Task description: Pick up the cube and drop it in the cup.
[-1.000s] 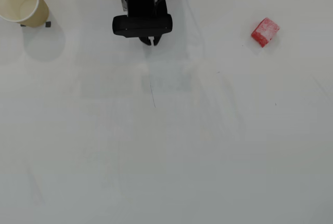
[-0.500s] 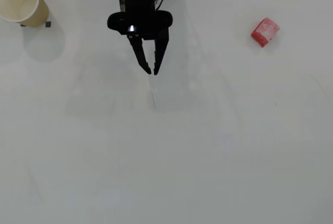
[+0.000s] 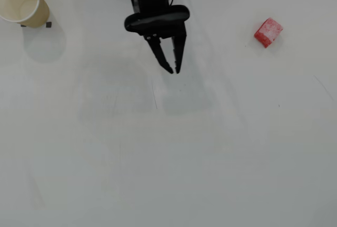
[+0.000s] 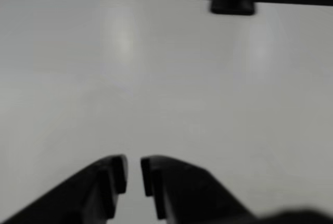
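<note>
On the white surface [image 3: 168, 158] in the overhead view, we see the black gripper [image 3: 174, 71] near the top middle, with its two fingers close together and only a thin gap between the tips, holding nothing. Far off to its right in that view the little red cube [image 3: 268, 31] lies alone on the surface, and far off to its left the tan cup [image 3: 22, 1] stands in the top corner with its mouth open and nothing inside. From the wrist view we see the same thin gap at the gripper [image 4: 133, 174] and bare surface [image 4: 166, 78] ahead.
</note>
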